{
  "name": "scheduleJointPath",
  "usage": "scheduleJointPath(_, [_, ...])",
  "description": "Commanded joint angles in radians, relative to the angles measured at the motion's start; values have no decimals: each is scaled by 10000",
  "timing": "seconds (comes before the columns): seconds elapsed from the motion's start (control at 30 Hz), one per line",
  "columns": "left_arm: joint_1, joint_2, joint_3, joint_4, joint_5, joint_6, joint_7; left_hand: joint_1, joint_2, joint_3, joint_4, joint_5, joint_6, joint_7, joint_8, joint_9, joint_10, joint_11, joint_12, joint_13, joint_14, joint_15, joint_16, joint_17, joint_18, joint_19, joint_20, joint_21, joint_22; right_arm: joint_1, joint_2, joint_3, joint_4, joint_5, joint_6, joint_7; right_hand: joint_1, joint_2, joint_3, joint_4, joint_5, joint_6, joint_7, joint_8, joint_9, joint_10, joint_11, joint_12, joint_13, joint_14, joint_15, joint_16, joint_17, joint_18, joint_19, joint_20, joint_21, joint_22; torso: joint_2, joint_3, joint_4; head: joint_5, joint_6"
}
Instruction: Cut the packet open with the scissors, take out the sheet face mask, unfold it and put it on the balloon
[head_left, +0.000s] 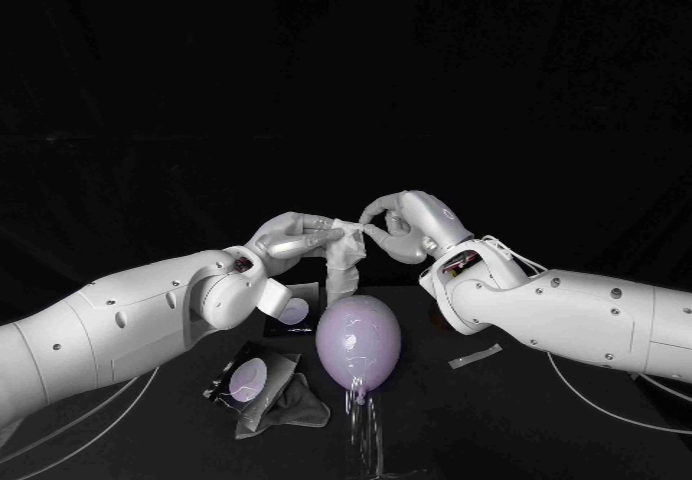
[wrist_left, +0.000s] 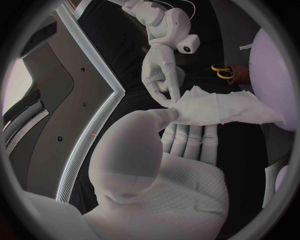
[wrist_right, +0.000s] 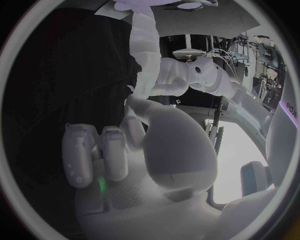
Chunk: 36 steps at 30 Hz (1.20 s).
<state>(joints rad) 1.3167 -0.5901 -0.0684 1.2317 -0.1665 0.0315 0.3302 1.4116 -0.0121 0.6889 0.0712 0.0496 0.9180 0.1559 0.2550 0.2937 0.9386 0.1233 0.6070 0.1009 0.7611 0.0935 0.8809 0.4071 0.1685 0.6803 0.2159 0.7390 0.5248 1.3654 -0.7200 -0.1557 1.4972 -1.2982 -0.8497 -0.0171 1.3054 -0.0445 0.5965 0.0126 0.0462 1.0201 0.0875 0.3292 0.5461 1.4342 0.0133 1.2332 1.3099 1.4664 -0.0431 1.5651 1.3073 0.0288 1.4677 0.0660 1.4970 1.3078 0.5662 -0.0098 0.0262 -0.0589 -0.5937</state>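
Mask (head_left: 343, 262) up off the table, strung between both hands above the balloon (head_left: 358, 345). Left hand (head_left: 293, 240) grasping one upper edge, thumb pressing the sheet against the fingers (wrist_left: 187, 140). Right hand (head_left: 408, 225) pinching the opposite top corner between thumb and a fingertip. Hands close together, only a short span of sheet between them. Lower edge of mask hanging to the balloon's top end; touching or just short of it, hard to tell. Balloon lying on the black table (head_left: 577, 420), narrow end toward the robot. Opened packet (head_left: 248, 380) flat on the table just left of the balloon, a crumpled grey piece (head_left: 296, 405) against its near edge. Cut-off strip (head_left: 473, 357) to the balloon's right, apart from it, below the right arm. Scissors (wrist_left: 222, 73) with yellow handles on the table below the right wrist. Wide stretch of black backdrop beyond both hands.
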Motion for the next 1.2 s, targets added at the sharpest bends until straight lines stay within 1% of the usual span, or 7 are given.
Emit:
scheduleJointPath(0.03, [18,12,16,10,-46,165,125,-52,27,18,-61,-17,98,-3,18,8,64,1,-30,-14,59,-8,18,-15,53,-57,-9,59,18,14,-44,14,10,1162,-127,214,-12,68,52,4,26,86,-16,36,14,105,-49,-4,917,1044,-91,57,2635,-113,631,-68,39,2399,-3,-4,1,-3,16])
scheduleJointPath(0.47, [18,12,15,17,-45,114,127,-70,49,35,-62,-17,123,-15,15,4,95,-4,-40,-34,84,-15,30,-24,53,-85,-6,102,52,32,-153,29,34,2057,146,377,-31,73,77,0,26,70,-14,42,14,77,-49,-84,877,1039,-93,42,2620,-95,592,-72,-30,2376,-1,-7,2,-18,24])
scheduleJointPath(0.57, [18,18,15,21,-33,77,144,-113,57,46,-28,-16,104,-45,-10,-8,85,11,-66,-57,89,-5,33,-34,50,-111,3,122,70,39,-164,30,28,2397,399,543,-196,55,161,67,23,-329,115,-113,-53,-247,52,-758,554,984,-24,-108,2482,-32,438,-48,-298,2286,-5,-6,5,-27,32])
scheduleJointPath(0.67, [18,22,15,24,-15,38,149,-129,59,52,-15,-16,93,-53,-21,-13,76,16,-80,-68,87,0,33,-38,50,-122,6,129,76,45,-210,30,64,2921,608,916,-542,-122,85,289,17,-988,409,-491,-232,-1048,307,-2217,-141,831,187,-464,2164,94,94,76,-879,2095,1,-8,9,-31,34])
scheduleJointPath(0.73, [18,19,15,26,-4,20,149,-155,48,56,1,-16,78,-34,-38,-21,50,24,-105,-87,78,5,30,-46,52,-137,9,140,85,49,-289,30,148,3208,731,1199,-1191,-619,-360,666,94,-1366,643,-791,-411,-1254,519,-2467,-270,748,387,-613,2040,127,-34,221,-1083,2030,2,-10,11,-33,36])
scheduleJointPath(0.9, [18,10,15,27,6,9,146,-160,43,59,2,-16,71,-22,-46,-25,40,25,-115,-94,73,7,28,-49,54,-143,9,145,89,58,-427,30,328,3247,849,1484,-1795,-1408,-1300,1080,65,-1460,678,-1042,-625,-1250,591,-2291,-235,750,472,-577,2071,130,-12,384,-1041,2051,-1,-12,-5,-35,35])
scheduleJointPath(1.2, [18,19,15,26,4,46,135,-156,45,67,-3,-16,70,-19,-49,-26,38,24,-119,-98,70,6,27,-52,56,-146,9,150,93,63,-507,28,496,2862,1031,1662,-1809,-1677,-2013,1368,55,-1397,662,-1159,-756,-1166,585,-1981,-144,776,473,-511,2125,119,45,442,-949,2086,-2,-6,12,-53,62])
